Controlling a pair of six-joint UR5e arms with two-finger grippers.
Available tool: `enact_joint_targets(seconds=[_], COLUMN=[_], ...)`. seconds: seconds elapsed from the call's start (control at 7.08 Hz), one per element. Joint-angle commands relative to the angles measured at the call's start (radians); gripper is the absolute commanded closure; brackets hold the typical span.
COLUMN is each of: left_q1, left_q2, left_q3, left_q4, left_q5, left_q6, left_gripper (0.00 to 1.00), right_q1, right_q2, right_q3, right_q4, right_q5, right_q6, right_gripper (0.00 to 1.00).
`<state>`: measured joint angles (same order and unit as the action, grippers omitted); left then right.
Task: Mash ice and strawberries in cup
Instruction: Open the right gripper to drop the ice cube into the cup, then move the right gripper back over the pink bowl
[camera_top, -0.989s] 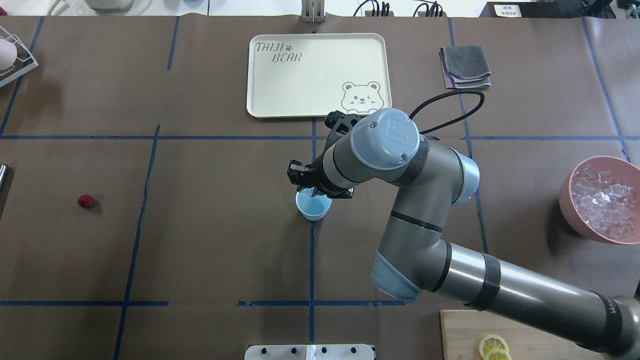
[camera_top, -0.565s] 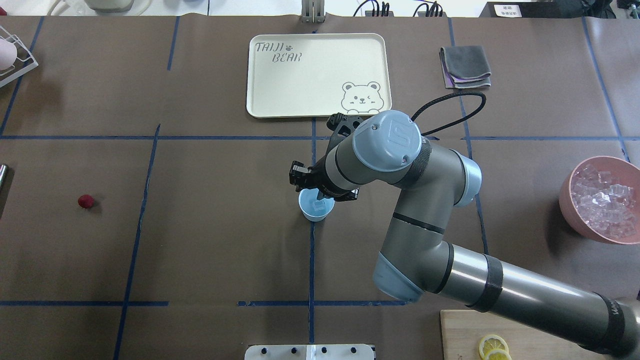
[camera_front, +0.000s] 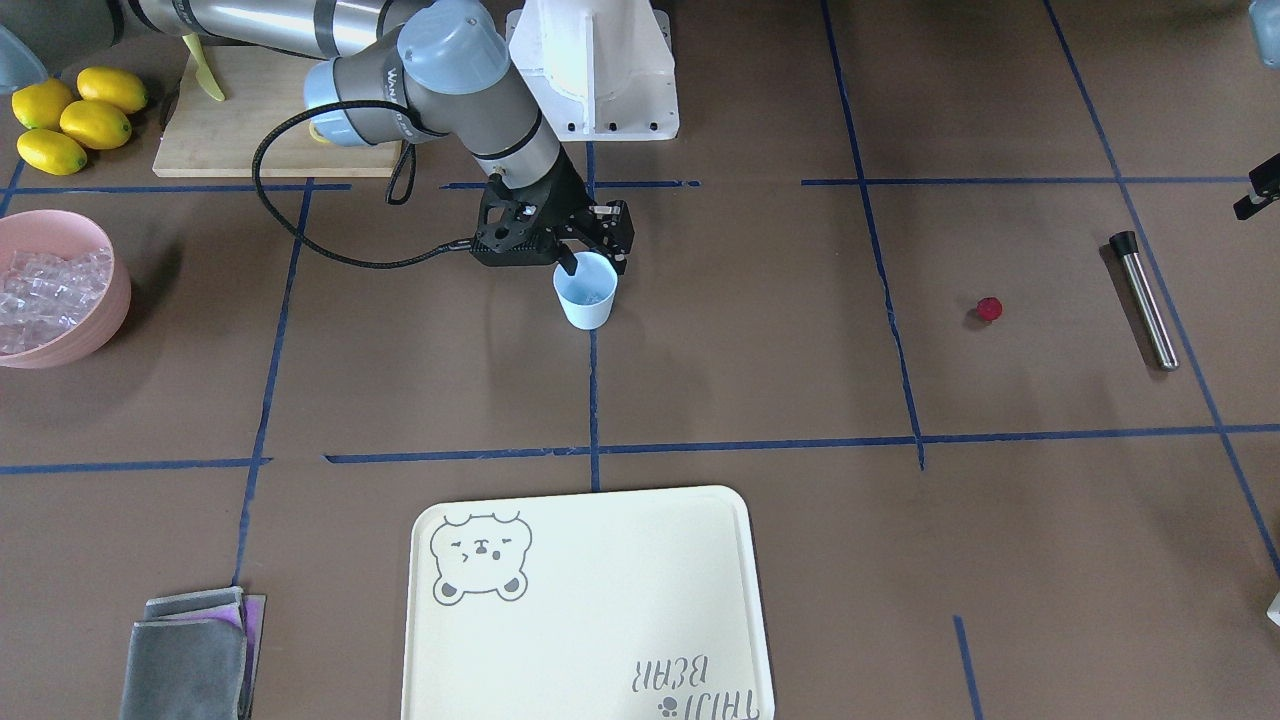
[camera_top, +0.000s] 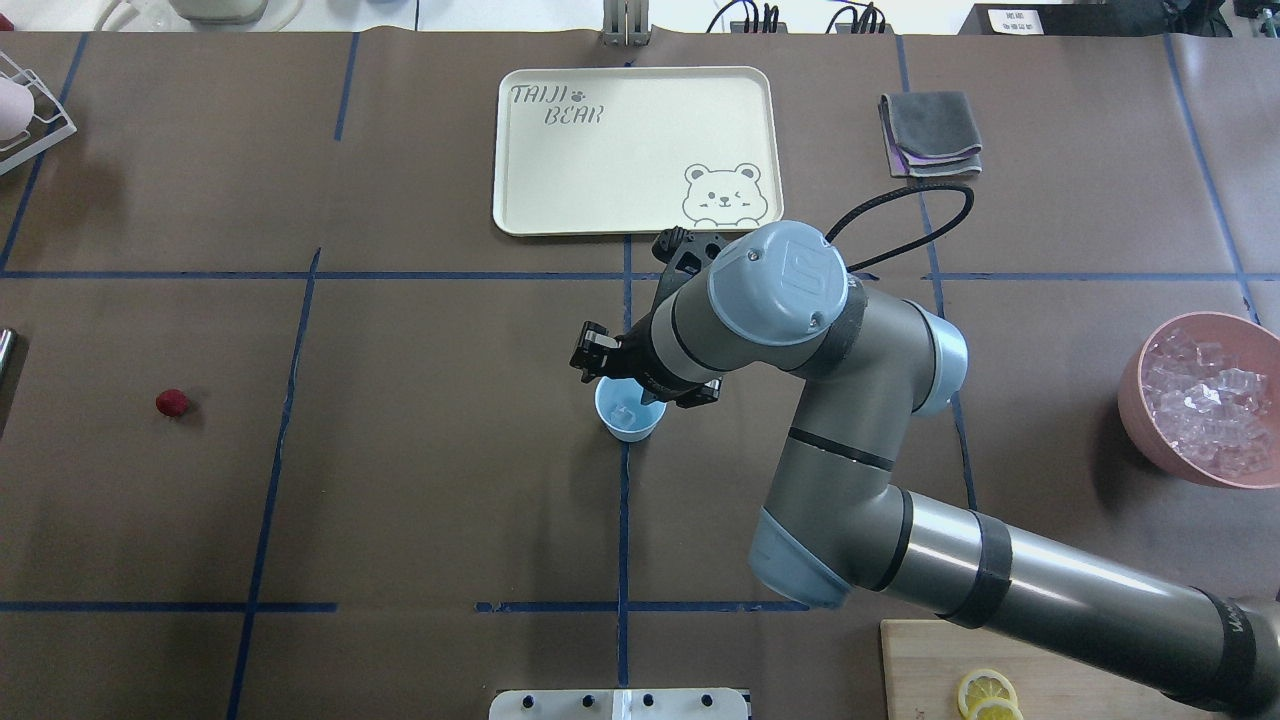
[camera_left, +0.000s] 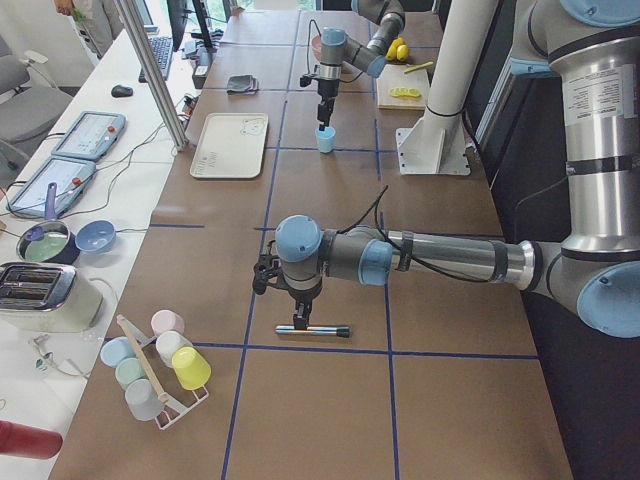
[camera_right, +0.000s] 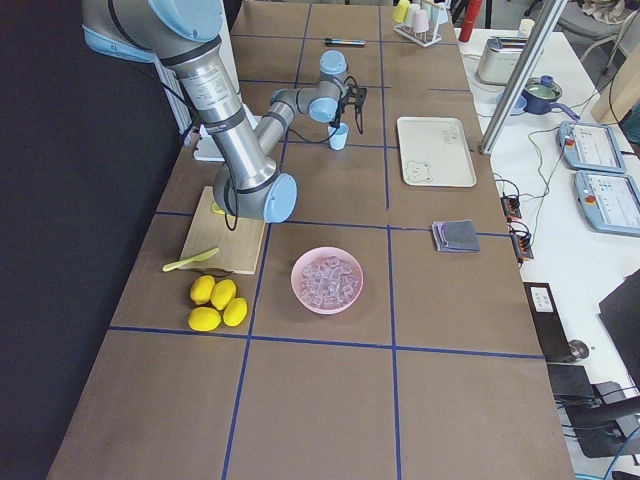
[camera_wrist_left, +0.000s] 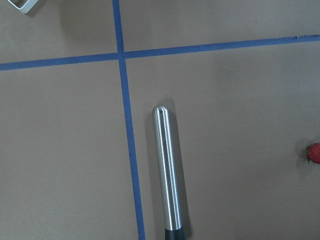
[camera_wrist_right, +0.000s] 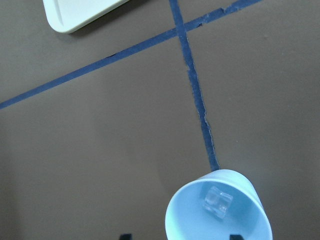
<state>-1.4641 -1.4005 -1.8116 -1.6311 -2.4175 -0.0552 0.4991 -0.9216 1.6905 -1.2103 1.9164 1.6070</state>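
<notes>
The pale blue cup (camera_front: 585, 300) stands upright mid-table on a blue tape line, also in the overhead view (camera_top: 628, 425). One clear ice cube (camera_wrist_right: 216, 201) lies at its bottom. My right gripper (camera_front: 592, 262) hangs open just above the cup's rim, with nothing between its fingers. More ice (camera_top: 1205, 400) fills the pink bowl (camera_top: 1135, 400) at the far right. The red strawberry (camera_top: 171, 402) lies alone on the table at the left, and at the right edge of the left wrist view (camera_wrist_left: 313, 152). My left gripper (camera_left: 299, 318) hovers over a steel muddler (camera_wrist_left: 166, 175); I cannot tell whether it is open.
A cream bear tray (camera_top: 520, 150) and a folded grey cloth (camera_top: 930, 135) lie beyond the cup. A cutting board with lemon slices (camera_top: 985, 695) sits at the near right, with whole lemons (camera_front: 70, 115) beside it. A rack of cups (camera_left: 160, 360) stands at the left end.
The cup looked empty a second ago; an ice cube now lies in it. The right arm has shifted slightly and stays above the cup.
</notes>
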Motion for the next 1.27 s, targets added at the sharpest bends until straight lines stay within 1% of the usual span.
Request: enact_joint_targets(seconds=[0.0, 0.14, 0.28, 0.42, 0.57, 0.71, 0.85, 1.13], left_q1=[0.001, -0.001, -0.001, -0.001, -0.001, 0.001, 0.001, -0.001], left_q2=[0.000, 0.000, 0.002, 0.003, 0.003, 0.005, 0.005, 0.005], left_q3=[0.005, 0.008, 0.008, 0.009, 0.009, 0.009, 0.009, 0.009], left_q4=[0.001, 0.001, 0.002, 0.002, 0.004, 0.004, 0.002, 0.002], left_q5=[0.000, 0.000, 0.000, 0.000, 0.000, 0.000, 0.001, 0.000], left_q6=[0.000, 0.000, 0.000, 0.000, 0.000, 0.000, 0.000, 0.000], left_gripper=[0.00, 0.00, 0.00, 0.00, 0.00, 0.00, 0.00, 0.00], right_q1=[0.042, 0.111, 0.183, 0.253, 0.329, 0.401, 0.467, 0.589], right_q2=[-0.146, -0.201, -0.279, -0.390, -0.483, -0.569, -0.660, -0.819], right_q3=[0.159, 0.191, 0.216, 0.262, 0.287, 0.307, 0.317, 0.310], right_q4=[0.003, 0.000, 0.003, 0.005, 0.006, 0.006, 0.008, 0.006], right_q5=[0.022, 0.097, 0.187, 0.249, 0.313, 0.360, 0.389, 0.394], right_q6=[-0.001, -0.030, -0.130, -0.256, -0.313, -0.362, -0.483, -0.698], right_gripper=[0.01, 0.00, 0.00, 0.00, 0.00, 0.00, 0.00, 0.01])
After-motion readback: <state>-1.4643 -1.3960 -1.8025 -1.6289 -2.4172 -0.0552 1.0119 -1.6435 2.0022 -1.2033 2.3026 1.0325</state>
